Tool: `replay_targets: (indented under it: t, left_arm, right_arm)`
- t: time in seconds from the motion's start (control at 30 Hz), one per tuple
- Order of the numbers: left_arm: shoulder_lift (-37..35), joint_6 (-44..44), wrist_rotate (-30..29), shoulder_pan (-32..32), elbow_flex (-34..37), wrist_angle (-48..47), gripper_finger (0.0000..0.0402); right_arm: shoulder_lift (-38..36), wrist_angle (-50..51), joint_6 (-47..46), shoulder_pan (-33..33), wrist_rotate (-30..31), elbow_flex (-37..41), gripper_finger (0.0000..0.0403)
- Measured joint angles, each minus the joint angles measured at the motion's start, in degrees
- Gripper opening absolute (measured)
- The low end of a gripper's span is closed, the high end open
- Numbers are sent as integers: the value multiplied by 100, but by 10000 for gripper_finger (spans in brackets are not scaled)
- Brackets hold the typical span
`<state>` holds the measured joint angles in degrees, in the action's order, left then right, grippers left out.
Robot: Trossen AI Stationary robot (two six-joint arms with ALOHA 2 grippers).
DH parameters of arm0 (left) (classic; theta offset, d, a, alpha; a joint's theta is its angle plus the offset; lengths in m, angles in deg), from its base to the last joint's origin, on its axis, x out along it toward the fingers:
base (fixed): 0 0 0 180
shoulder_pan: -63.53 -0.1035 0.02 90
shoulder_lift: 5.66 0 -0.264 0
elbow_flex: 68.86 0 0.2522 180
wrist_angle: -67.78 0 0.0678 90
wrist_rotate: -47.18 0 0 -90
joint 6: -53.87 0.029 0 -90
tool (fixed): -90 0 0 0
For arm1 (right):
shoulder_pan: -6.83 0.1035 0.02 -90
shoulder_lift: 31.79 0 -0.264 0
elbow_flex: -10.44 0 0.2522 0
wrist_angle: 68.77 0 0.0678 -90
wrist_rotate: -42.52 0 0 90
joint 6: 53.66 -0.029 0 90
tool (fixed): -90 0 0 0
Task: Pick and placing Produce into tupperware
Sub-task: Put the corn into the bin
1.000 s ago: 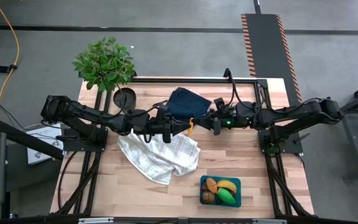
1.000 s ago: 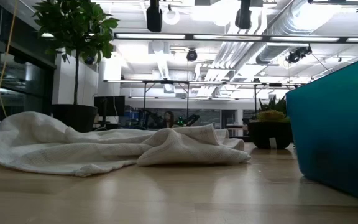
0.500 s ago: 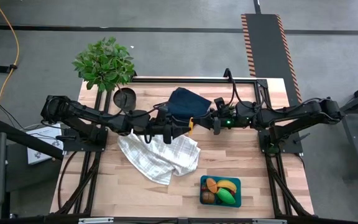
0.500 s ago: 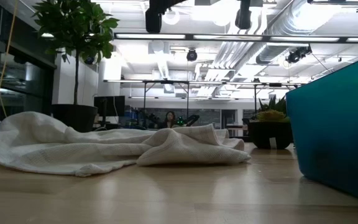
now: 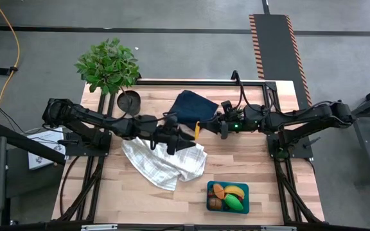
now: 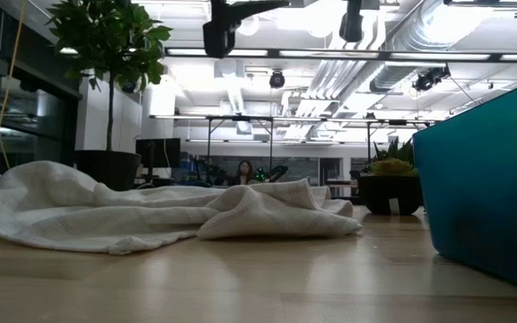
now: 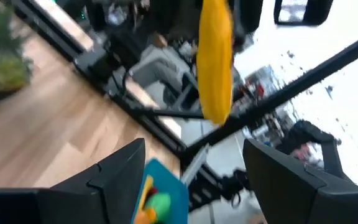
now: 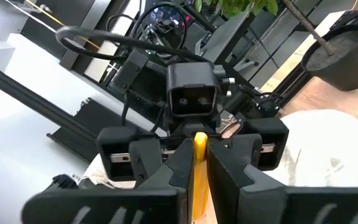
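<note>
Above the bench middle, a banana hangs clamped in the right gripper, facing the spread left gripper.

Nearest the front edge of the bench (image 5: 108, 199), the tupperware (image 5: 228, 206) sits toward the right side, holding orange pieces (image 5: 218, 190), a yellow piece, a green piece (image 5: 234, 202) and a brown round one (image 5: 215, 203). Behind it a white checked cloth (image 5: 162, 162) lies crumpled near the middle. Over the cloth's far edge, the left gripper (image 5: 184, 142) stands wide with nothing between its fingers (image 7: 114, 171). Just beside it, the right gripper (image 5: 200, 129) is clamped narrow on the banana (image 5: 197, 131), which hangs upright between the two arms. Farther back lies a dark navy cloth (image 5: 192, 105), and at the far left corner a large leafy potted plant (image 5: 110, 64).
</note>
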<state>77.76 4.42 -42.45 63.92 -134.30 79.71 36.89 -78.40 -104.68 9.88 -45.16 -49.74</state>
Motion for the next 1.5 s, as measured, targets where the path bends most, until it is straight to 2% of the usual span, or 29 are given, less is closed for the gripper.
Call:
replay_targets:
  t: [0.37, 0.53, 0.8, 0.9, 1.03, 1.2, 1.5]
  left_arm:
    - [-3, -31, 615, -1, 0, -516, 260]
    - [-3, -31, 1212, -4, 0, -904, 260]
    - [-3, -6, 2687, -4, 0, -1683, 260]
    - [-3, 15, 2948, 0, 0, -2004, 260]
    - [-3, 139, 3003, -2, -1, -2390, 260]
    - [-3, 215, 2997, -1, -2, -2679, 260]
    - [-3, 545, 3004, 0, 0, -3771, 259]
  right_arm:
    - [0, 83, -132, 0, -386, 0, 23]
    - [0, 608, -295, 56, -984, 0, 23]
    - [0, 1172, -297, 343, -1545, 0, 23]
    - [0, 1187, -353, 410, -1867, 0, 23]
    - [0, 1451, -564, 545, -2094, 0, 23]
    - [0, 1767, -773, 900, -2009, 0, 20]
    - [0, 2005, -1008, 1764, -747, -2, 4]
